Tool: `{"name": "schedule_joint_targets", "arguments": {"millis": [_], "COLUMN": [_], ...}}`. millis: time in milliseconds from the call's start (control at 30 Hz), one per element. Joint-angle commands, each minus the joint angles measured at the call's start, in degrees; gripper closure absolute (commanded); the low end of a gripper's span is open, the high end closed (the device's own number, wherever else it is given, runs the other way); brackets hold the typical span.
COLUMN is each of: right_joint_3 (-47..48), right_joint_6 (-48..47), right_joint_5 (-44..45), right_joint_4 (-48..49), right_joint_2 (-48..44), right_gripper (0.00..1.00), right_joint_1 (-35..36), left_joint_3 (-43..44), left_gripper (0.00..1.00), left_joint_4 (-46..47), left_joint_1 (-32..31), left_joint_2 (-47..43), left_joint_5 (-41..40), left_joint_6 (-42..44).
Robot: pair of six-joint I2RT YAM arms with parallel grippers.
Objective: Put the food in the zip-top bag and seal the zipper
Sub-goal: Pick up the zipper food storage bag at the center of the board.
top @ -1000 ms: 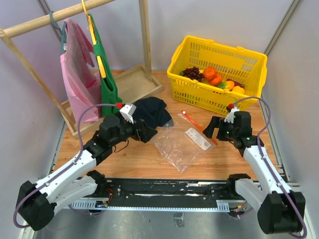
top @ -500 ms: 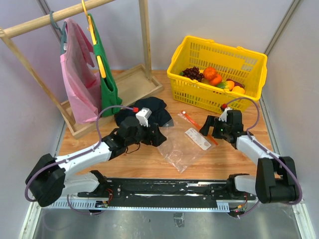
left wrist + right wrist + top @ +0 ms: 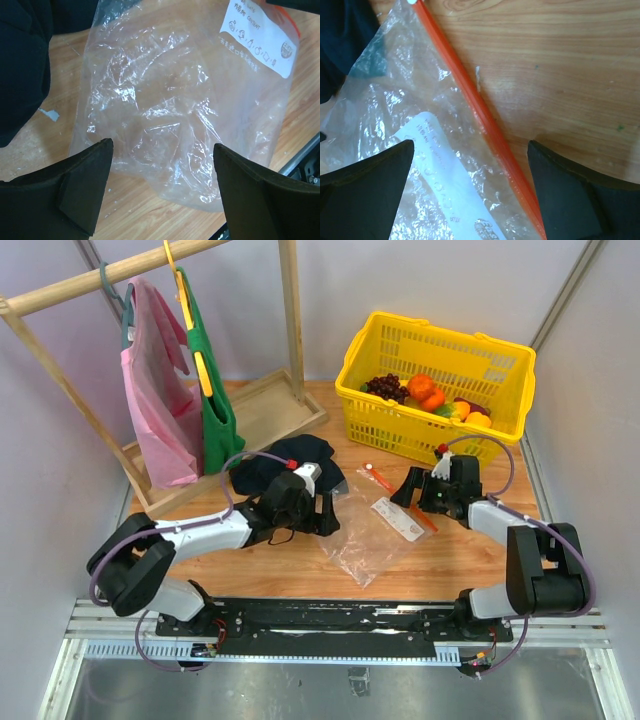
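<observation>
The clear zip-top bag (image 3: 362, 528) lies flat on the wooden table, its orange-red zipper (image 3: 400, 496) along the far right edge and a white label (image 3: 396, 518) beside it. My left gripper (image 3: 330, 513) is open at the bag's left edge; in the left wrist view its fingers (image 3: 85, 185) straddle the crinkly bag (image 3: 160, 110). My right gripper (image 3: 410, 488) is open over the zipper; in the right wrist view the zipper (image 3: 480, 112) and label (image 3: 445, 175) lie between its fingers. The food (image 3: 430, 395) sits in the yellow basket (image 3: 398, 430).
A dark cloth (image 3: 290, 465) lies just behind the left gripper, also at the left of the left wrist view (image 3: 22, 60). A wooden rack (image 3: 265, 410) with pink and green bags hanging stands at the back left.
Both arms have reached inward to the bag: the left gripper moved right to its left edge, the right gripper moved left over the zipper. The bag has not moved.
</observation>
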Motion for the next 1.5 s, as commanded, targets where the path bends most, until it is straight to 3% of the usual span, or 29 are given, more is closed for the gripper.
{"name": "schedule_joint_targets", "arguments": {"millis": [0,300,500,700,1133,1400,1467], "right_joint_3": [-3.29,-5.1,-5.65,-6.42,-7.12,-6.89,-6.07], "right_joint_6": [2.29,2.41,3.69,5.18,7.12,8.19,7.57], "right_joint_5": [-5.47,-9.18,-12.1,-15.41,-19.61,-18.88,-17.58], "right_joint_4": [-1.1,-0.61,1.32,3.46,8.83,8.25,5.75], "right_joint_2": [-0.2,-2.54,-4.06,-6.16,-0.84,-3.05,-5.48], "right_gripper": [0.04,0.2,0.4,0.53,0.65,0.98,0.99], "right_joint_1": [1.4,1.38,1.39,1.39,1.38,1.42,1.6], "left_joint_3": [2.59,4.19,5.05,4.87,4.69,4.39,4.23], "left_gripper": [0.16,0.16,0.16,0.16,0.16,0.14,0.14], "left_joint_4": [-1.72,-4.77,-6.11,-6.57,-6.26,-6.06,-6.19], "left_joint_1": [-0.51,-0.51,-0.51,-0.52,-0.51,-0.51,-0.51], "left_joint_2": [2.73,5.0,6.39,6.78,6.82,3.98,2.58], "left_joint_5": [-0.34,-2.78,-3.13,-3.98,-4.47,-6.07,-7.26], "left_joint_6": [0.4,2.18,2.91,3.06,3.2,2.51,1.96]}}
